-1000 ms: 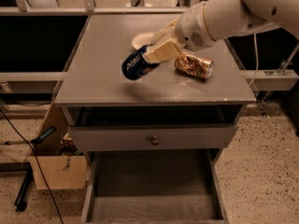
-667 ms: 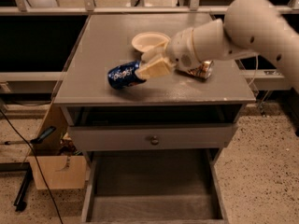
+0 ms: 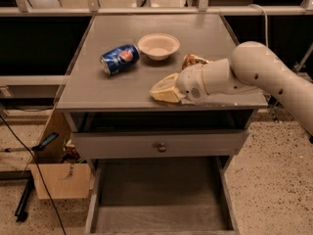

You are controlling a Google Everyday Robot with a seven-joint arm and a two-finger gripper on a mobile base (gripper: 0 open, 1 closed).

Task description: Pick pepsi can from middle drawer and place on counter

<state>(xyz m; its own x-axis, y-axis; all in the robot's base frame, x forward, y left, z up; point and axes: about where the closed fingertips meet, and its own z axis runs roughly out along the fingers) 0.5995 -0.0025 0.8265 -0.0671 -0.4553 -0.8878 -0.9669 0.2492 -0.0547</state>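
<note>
Gripper at front of counter, seemingly empty

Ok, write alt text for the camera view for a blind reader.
A small dark blue pepsi can lies on its side on the flat grey wooden counter, beside a shallow cream bowl. The robot's pale pincer sits low over the counter's front edge, apart from the can. Below, the wide grey middle drawer is pulled out.

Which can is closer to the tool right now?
The gold-and-brown can, just behind the tool over the counter; the pepsi can lies farther left.
</note>
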